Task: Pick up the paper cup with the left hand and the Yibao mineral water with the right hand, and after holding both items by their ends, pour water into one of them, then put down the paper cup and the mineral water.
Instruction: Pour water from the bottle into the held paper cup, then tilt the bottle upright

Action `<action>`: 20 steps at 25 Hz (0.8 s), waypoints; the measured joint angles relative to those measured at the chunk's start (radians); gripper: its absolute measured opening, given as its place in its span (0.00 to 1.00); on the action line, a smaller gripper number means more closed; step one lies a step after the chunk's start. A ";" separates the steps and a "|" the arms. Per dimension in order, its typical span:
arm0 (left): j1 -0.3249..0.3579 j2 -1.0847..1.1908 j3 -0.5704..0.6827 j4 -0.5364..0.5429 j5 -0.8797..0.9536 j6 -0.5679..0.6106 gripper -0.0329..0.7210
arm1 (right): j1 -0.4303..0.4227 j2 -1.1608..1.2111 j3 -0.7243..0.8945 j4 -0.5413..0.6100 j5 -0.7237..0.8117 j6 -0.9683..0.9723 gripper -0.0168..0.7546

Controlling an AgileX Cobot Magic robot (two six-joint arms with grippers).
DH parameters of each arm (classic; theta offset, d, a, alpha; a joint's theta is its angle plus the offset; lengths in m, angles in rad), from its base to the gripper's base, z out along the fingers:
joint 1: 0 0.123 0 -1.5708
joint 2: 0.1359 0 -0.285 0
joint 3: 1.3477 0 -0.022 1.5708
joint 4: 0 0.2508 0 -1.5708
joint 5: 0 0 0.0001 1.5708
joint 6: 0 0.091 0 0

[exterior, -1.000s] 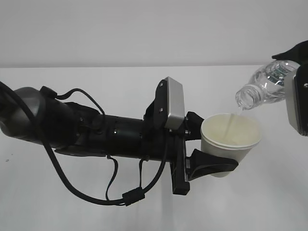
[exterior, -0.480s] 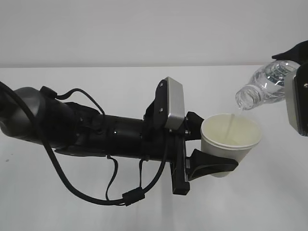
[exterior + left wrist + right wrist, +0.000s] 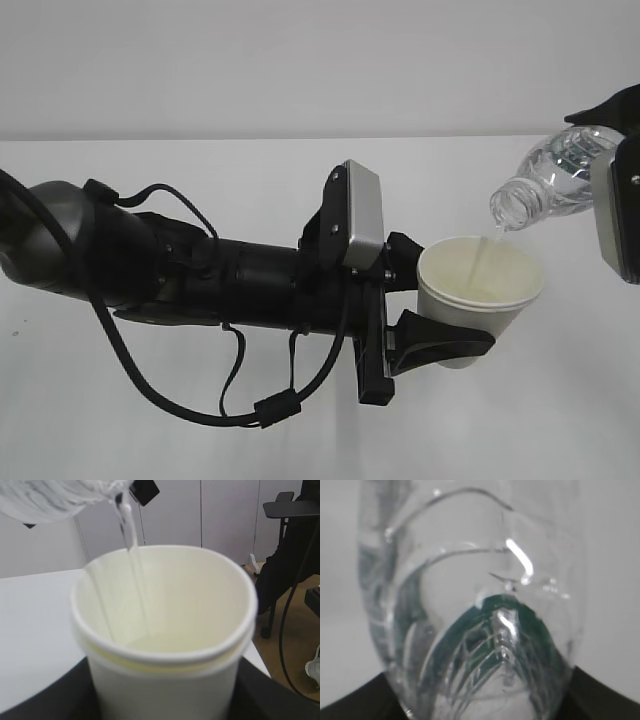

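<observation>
Currently the left end effector [image 3: 437, 300] is clamped on the paper cup [image 3: 480, 295], holding it upright above the white bench [image 3: 200, 420], one black finger [image 3: 440, 345] pressed against the cup's near wall and the other behind it. Cup mouth faces up; cream-white inside visible, with a shallow pool at the bottom in the left wrist view.

Right end effector [image 3: 618, 150] sits at the right edge of the exterior view, clamped on the Yibao mineral water [image 3: 550, 180] near its shoulder. Bottle is tilted, capless neck pointing down and left, mouth just above the cup's far rim. A thin stream of water [image 3: 131, 545] runs from the bottle mouth into the cup.

Right wrist view: the bottle's ribbed clear body [image 3: 470, 605] fills the frame, green label showing through it, dark finger edges at both lower corners.

Left arm [image 3: 200, 275] stretches horizontally across the frame, cables [image 3: 170, 400] looping beneath.
</observation>
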 joint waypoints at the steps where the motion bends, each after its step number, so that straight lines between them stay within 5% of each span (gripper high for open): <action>1: 0.000 0.000 0.000 0.000 0.000 0.000 0.60 | 0.000 0.000 0.000 0.000 0.000 0.000 0.58; 20: 0.000 0.000 0.000 0.000 0.002 -0.002 0.60 | 0.000 -0.002 0.000 0.000 0.000 -0.011 0.58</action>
